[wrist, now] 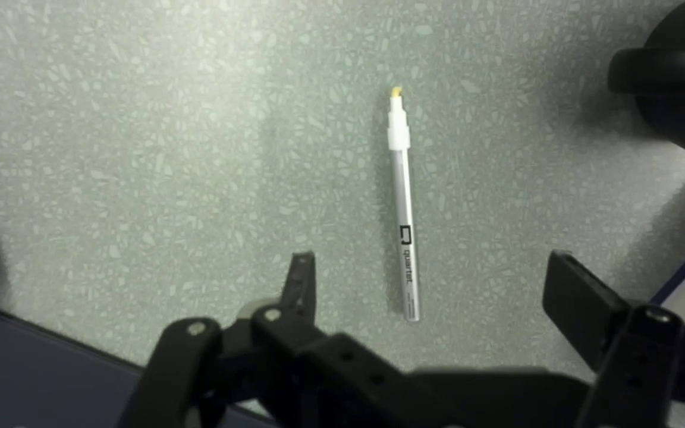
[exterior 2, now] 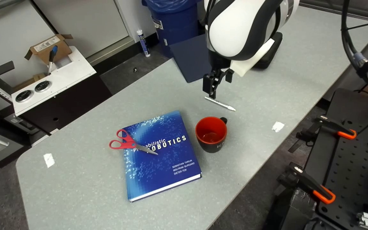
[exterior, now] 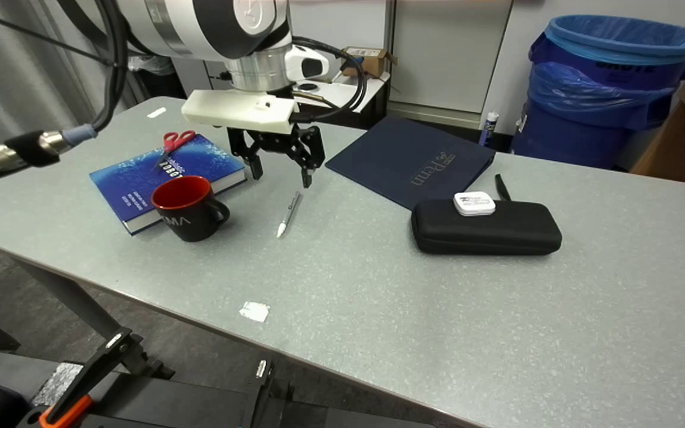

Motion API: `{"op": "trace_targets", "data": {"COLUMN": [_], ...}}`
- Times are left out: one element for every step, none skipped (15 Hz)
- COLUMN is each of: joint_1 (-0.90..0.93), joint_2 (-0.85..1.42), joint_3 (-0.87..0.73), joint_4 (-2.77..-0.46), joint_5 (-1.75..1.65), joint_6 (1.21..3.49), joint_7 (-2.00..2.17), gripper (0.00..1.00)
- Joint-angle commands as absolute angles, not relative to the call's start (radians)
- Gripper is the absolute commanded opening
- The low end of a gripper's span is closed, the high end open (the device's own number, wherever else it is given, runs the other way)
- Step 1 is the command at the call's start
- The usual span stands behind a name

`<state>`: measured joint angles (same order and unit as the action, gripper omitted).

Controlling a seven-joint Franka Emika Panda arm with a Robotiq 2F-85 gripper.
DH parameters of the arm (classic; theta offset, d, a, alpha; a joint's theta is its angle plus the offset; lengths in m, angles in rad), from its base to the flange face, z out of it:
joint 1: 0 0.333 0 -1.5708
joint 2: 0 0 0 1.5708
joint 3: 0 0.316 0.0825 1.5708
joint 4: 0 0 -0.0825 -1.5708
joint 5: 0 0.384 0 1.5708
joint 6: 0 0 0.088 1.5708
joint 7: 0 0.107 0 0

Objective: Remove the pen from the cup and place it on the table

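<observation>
The pen (exterior: 289, 214) lies flat on the light grey table (exterior: 348, 309), outside the cup. It is a thin silver-white stick with a white tip end, also seen in an exterior view (exterior 2: 219, 103) and the wrist view (wrist: 403, 184). The cup (exterior: 191, 220) stands upright beside it, black outside and red inside. In an exterior view the cup (exterior 2: 211, 132) shows a bare red inside. My gripper (exterior: 282, 175) is open and empty, above the table by the pen's rear end. In the wrist view the pen's rear part lies between the spread fingers (wrist: 431, 260), apart from both.
A blue book (exterior 2: 168, 172) with red scissors (exterior 2: 125, 143) on it lies close to the cup. A navy folder (exterior: 402, 154) and a black case (exterior: 491, 232) with a small white tin (exterior: 474, 203) lie on the pen's other side. A white tag (exterior: 255, 311) is near the table edge.
</observation>
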<state>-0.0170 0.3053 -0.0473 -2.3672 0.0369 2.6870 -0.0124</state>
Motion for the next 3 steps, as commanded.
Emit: {"op": "trace_targets", "data": {"joint_1": [-0.025, -0.025, -0.025], "joint_2": [0.304, 0.304, 0.304], "joint_3": [-0.039, -0.039, -0.039], "joint_4": [-2.363, -2.361, -2.360], "joint_5": [0.032, 0.032, 0.033], "joint_6": [2.679, 2.675, 2.672], "joint_7": [-0.009, -0.009, -0.009], "gripper": [1.00, 1.00, 1.00]}}
